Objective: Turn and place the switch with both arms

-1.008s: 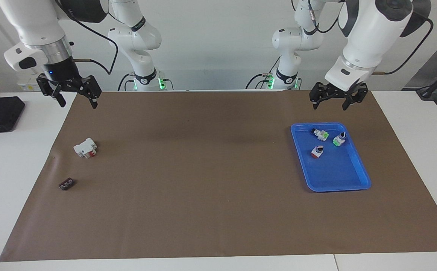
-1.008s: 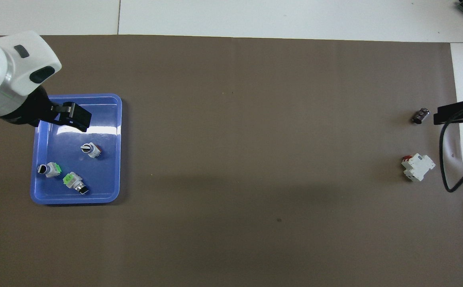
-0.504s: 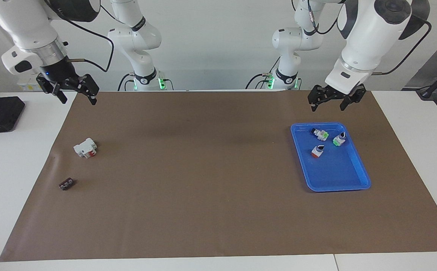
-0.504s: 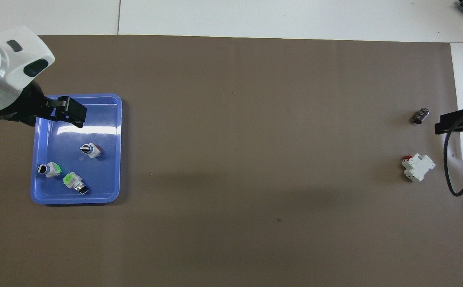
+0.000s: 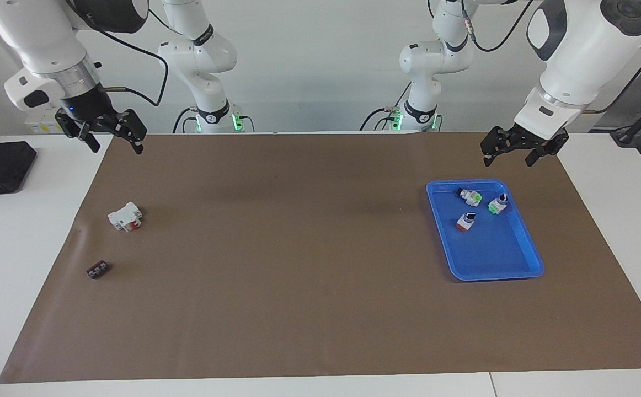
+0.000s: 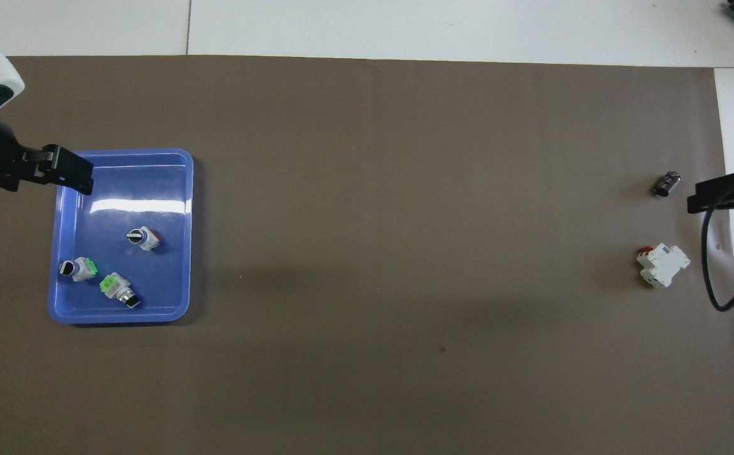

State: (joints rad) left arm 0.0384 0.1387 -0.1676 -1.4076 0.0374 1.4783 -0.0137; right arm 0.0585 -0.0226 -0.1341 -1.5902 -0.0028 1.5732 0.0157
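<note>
The switch (image 5: pixel 465 220) is white with a black knob and an orange-red face. It lies in the blue tray (image 5: pixel 497 274), and it also shows in the overhead view (image 6: pixel 144 237). My left gripper (image 5: pixel 509 160) is open and empty, up in the air by the tray's corner toward the left arm's end of the table. One of its fingers (image 6: pixel 71 174) shows from above. My right gripper (image 5: pixel 115 146) is open and empty. It hangs over the mat's corner at the right arm's end, well apart from the switch.
Two white switches with green faces (image 5: pixel 469 196) (image 5: pixel 498 204) lie in the tray, nearer to the robots than the switch. A larger white block with a red part (image 5: pixel 125 216) and a small dark part (image 5: pixel 97 269) lie on the brown mat at the right arm's end.
My left gripper has shifted slightly toward the left arm's end of the table. My right gripper shifted slightly, then held still. The switches have not moved.
</note>
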